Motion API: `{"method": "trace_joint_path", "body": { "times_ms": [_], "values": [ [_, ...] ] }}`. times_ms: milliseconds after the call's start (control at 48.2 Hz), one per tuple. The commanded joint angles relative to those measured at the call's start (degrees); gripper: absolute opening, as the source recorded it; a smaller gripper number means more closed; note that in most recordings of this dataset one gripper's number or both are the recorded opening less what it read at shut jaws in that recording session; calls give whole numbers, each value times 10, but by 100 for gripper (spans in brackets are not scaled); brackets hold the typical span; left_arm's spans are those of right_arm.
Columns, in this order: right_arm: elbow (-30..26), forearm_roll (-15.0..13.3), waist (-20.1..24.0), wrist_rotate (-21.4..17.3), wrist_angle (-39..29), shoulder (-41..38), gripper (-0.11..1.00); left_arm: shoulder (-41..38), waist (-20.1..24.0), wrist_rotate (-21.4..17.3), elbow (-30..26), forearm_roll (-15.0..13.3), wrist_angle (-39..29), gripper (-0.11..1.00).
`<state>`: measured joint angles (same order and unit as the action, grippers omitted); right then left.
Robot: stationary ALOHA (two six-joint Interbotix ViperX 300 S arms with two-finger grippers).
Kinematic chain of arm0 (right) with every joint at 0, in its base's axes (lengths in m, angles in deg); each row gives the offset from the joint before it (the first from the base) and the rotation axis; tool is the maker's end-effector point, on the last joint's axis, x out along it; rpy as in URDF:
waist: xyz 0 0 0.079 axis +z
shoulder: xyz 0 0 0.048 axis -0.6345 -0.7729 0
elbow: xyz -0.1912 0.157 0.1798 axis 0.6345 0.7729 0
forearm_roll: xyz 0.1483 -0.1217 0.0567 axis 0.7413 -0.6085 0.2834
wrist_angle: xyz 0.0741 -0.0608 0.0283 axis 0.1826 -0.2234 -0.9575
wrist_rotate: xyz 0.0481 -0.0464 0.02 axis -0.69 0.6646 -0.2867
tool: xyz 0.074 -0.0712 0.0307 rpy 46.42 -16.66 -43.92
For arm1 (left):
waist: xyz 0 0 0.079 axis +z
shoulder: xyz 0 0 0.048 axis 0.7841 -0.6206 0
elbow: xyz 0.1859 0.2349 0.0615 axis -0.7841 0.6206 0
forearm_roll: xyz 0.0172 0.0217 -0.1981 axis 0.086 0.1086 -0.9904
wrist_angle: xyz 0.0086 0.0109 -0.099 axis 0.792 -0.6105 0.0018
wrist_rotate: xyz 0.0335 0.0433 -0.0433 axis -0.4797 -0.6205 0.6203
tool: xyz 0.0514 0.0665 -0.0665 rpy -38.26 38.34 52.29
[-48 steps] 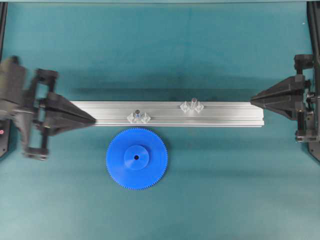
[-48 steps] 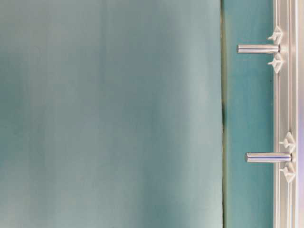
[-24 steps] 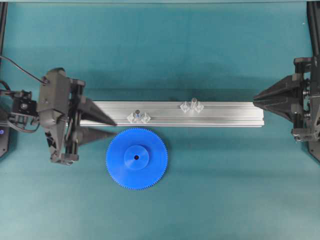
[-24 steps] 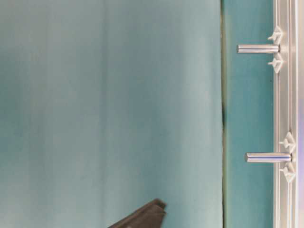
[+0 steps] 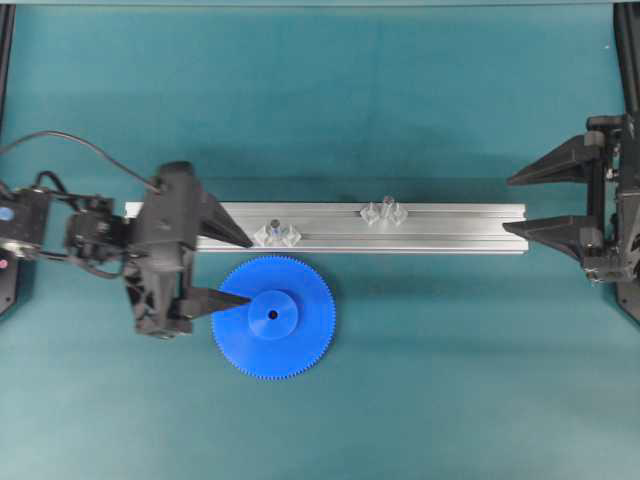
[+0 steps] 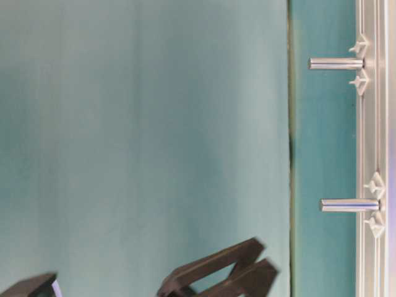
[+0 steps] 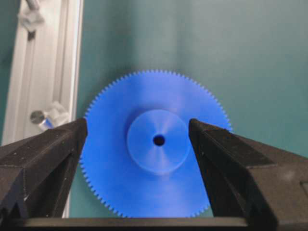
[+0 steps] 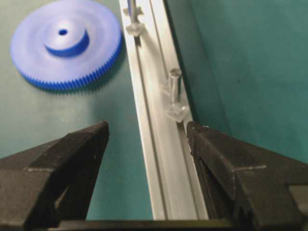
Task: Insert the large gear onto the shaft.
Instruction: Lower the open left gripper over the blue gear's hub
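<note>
Reaching from the left, your left end effector [image 5: 232, 268] now stands spread wide, above the far-left rim of the big bright-blue toothed plastic gear [image 5: 273, 316], which lies flat on the teal tabletop [image 5: 420, 380] just near the aluminium rail [image 5: 440, 228]. The thin silvery upright shaft [image 5: 387, 207] lies far-right. A second ago both end effectors were clenched; the right end effector [image 5: 518, 205] is now released too.
</note>
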<state>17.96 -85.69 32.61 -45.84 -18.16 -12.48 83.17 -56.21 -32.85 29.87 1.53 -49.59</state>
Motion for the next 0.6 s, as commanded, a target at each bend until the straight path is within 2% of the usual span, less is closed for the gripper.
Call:
{"method": "trace_joint_path", "body": {
  "times_ms": [0, 249, 374, 581],
  "values": [
    [-2, -1, -2, -4, 4, 0, 76, -17, -9, 0, -33, 1, -15, 89],
    [7, -1, -2, -5, 3, 17, 76, -69, -33, -4, -107, 2, -142, 92],
    [11, -1, -2, -6, 4, 20, 76, -92, -37, -6, -123, 1, -192, 92],
    [17, 1, -2, -6, 3, 23, 76, -138, -37, -6, -155, 2, -217, 93]
  ]
}}
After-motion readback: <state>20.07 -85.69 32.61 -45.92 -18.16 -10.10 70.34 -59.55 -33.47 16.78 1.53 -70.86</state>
